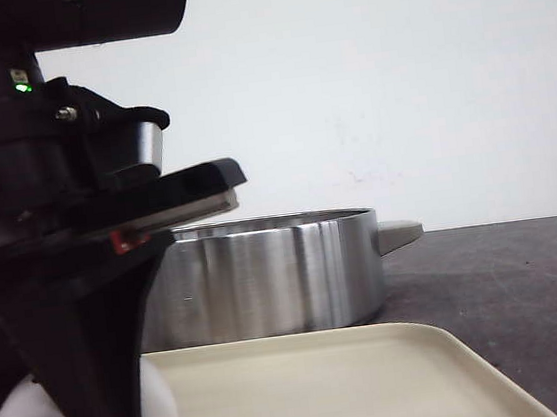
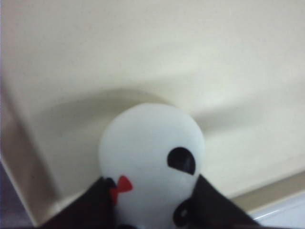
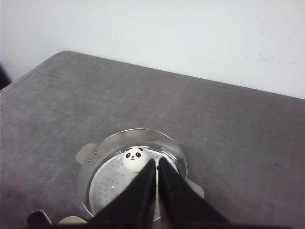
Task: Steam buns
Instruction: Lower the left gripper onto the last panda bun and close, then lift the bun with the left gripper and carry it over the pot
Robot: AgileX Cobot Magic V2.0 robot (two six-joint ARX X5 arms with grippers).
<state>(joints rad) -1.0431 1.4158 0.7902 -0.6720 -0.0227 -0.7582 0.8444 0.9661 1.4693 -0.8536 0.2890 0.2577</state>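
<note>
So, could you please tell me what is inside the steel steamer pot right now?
One panda bun sits on the perforated floor of the pot. The right hand covers the near part, so anything more there is hidden.

The left gripper (image 2: 151,210) points down, its two dark fingers (image 2: 90,207) pressed against either side of a white bun (image 2: 151,152); the right gripper (image 3: 156,191) hangs high, fingers nearly touching, holding nothing.
</note>
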